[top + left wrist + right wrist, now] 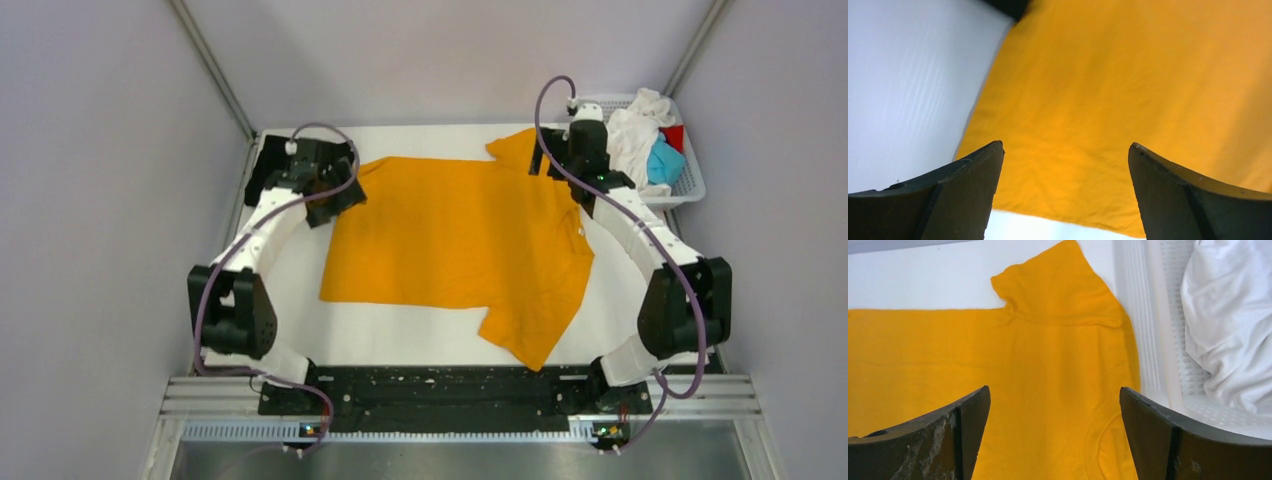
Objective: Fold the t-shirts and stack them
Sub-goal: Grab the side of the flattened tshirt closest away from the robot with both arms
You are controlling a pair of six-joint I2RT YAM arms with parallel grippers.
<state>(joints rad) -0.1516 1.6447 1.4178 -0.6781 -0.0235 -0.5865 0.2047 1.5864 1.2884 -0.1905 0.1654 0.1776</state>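
Looking down at the white worktop (400, 340), I see a plain orange-yellow short-sleeved t-shirt (460, 240) spread flat across its middle. Its hem lies toward the left and its collar toward the right. One sleeve points to the far edge, close to a white plastic mesh basket (690, 180) in the far right corner, and the other sleeve points toward the arm bases.

The left hand (338, 200) hangs over the far corner of the hem. From its own camera the left hand (1065, 147) is spread wide and grips nothing. The orange cloth (1128, 100) fills the gap between its two dark fingers, and bare worktop (908, 75) shows to the left.

The right hand (585, 175) is over the collar end of the shirt, beside the basket. It (1055, 387) is also released and wide apart, holding nothing, with the shirt (998, 365) below it and the basket wall (1158, 340) to its right. Neither hand's fingertips touch the cloth.

In the basket lie a crumpled white shirt (632, 135), a light blue one (660, 160) and a bit of red one (675, 135).
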